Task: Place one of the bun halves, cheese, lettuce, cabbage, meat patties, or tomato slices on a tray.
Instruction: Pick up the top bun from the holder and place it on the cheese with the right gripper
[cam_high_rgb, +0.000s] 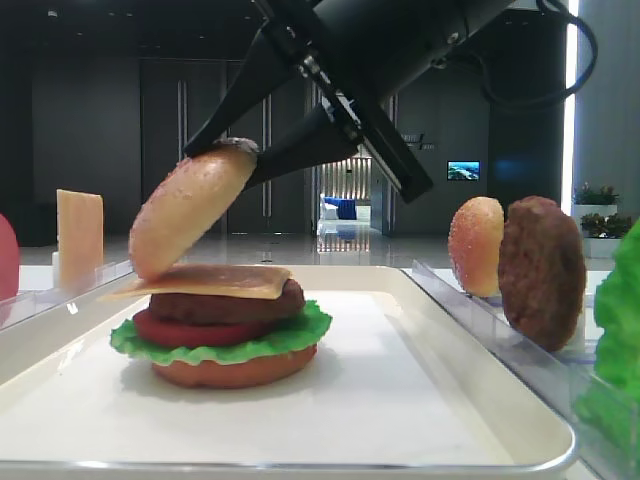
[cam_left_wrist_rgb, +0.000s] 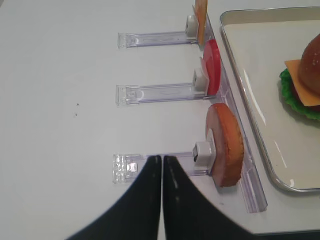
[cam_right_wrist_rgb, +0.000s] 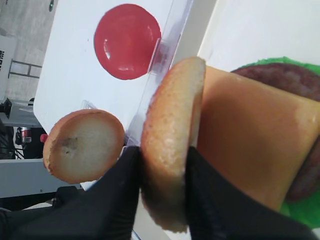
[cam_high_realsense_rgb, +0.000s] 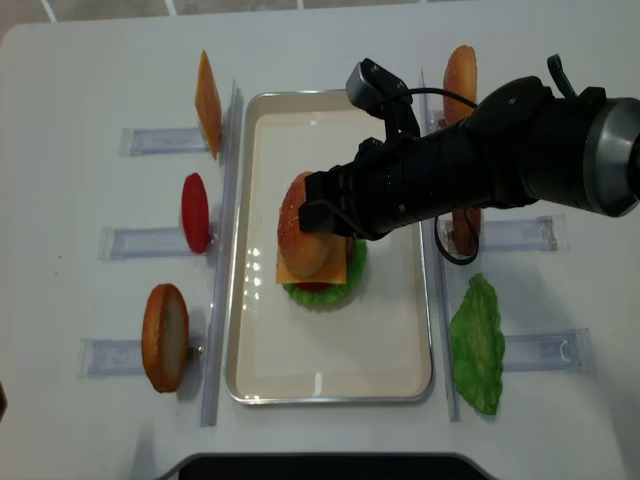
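My right gripper is shut on the sesame bun top, one black finger on each face. The bun top hangs tilted, and its lower edge touches the cheese on top of a stack. Below the cheese lie a meat patty, a tomato slice, lettuce and a bottom bun, all on the cream tray. My left gripper is shut and holds nothing. It hovers over the table beside a clear rack, left of the tray.
Clear racks line both sides of the tray. The left ones hold a bottom bun, a tomato slice and a cheese slice. On the right stand another bun, a patty and a lettuce leaf.
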